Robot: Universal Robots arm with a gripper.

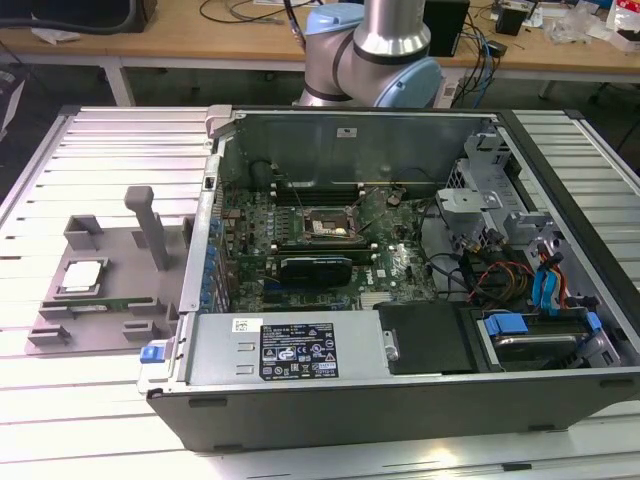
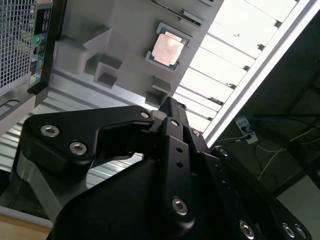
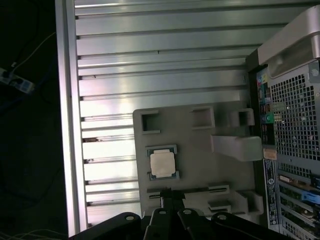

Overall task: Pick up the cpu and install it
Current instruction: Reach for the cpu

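Silvery-topped with a thin green rim, the cpu lies flat in a square recess of the grey fixture tray. I see this tray on the slatted metal table, at the exterior view's left of the opened computer case. In both wrist views the gripper hangs above the tray edge near the cpu, apart from it. Its fingers read as drawn together, with nothing between them. Inside the case, the dark socket sits on the green board.
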